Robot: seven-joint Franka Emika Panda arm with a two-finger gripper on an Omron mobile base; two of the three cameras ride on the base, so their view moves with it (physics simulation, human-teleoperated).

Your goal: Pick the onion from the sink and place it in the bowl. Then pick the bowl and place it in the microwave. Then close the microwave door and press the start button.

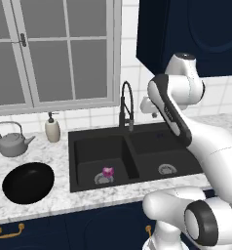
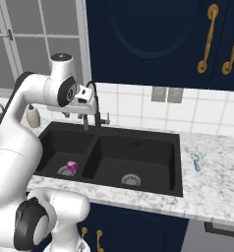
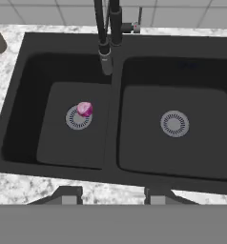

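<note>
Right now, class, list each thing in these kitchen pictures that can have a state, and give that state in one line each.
onion: lying on the left basin's drain, not held
sink: dry, no water running
faucet: off, spout over the divider
bowl: upright on the counter, empty
kettle: upright, lid on
soap dispenser: upright by the window
window: shut
gripper: open, above the sink, holding nothing

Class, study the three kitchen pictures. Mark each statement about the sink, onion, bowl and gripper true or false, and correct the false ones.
1. The small magenta-pink onion lies on the left basin's drain of the black double-basin sink. True.
2. The wide glossy black bowl holds the onion. False: it sits empty on the counter.
3. The gripper is shut on the onion. False: it is open, above the sink.
4. A grey kettle stands beyond the bowl. True.
</note>
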